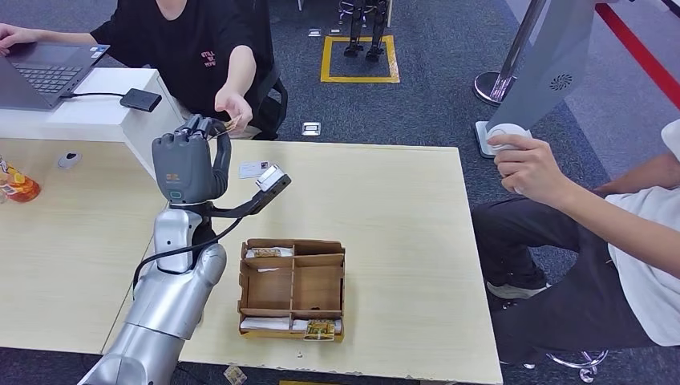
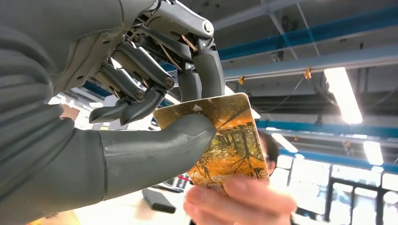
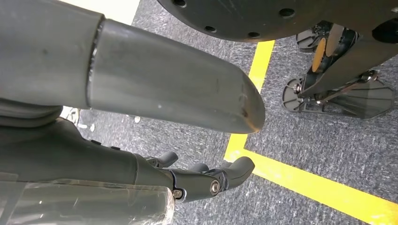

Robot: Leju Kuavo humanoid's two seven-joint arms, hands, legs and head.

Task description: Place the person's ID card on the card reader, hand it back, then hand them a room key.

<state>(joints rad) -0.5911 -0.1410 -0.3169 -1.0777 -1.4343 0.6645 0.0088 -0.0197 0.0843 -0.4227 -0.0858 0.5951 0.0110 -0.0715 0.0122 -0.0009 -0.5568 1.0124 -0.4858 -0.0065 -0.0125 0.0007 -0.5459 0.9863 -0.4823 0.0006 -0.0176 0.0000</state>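
Note:
My left hand (image 1: 188,164) is raised over the table's far edge and pinches an orange picture card (image 2: 230,140) between thumb and fingers. A person's hand (image 2: 239,201) grips the card's other end. From the head view the card (image 1: 231,124) is a thin edge between my fingers and the hand (image 1: 232,106) of the seated person in black. A black card reader (image 1: 140,99) with a cable lies on the white counter. A white card (image 1: 253,168) lies on the table near my wrist. My right hand (image 3: 94,154) hangs over the floor, fingers apart, holding nothing.
A brown divided box (image 1: 293,289) with cards in its compartments sits on the wooden table (image 1: 401,241) in front of me. A laptop (image 1: 40,72) stands on the counter. A second person (image 1: 609,216) sits at the right, one hand on a white object (image 1: 509,135).

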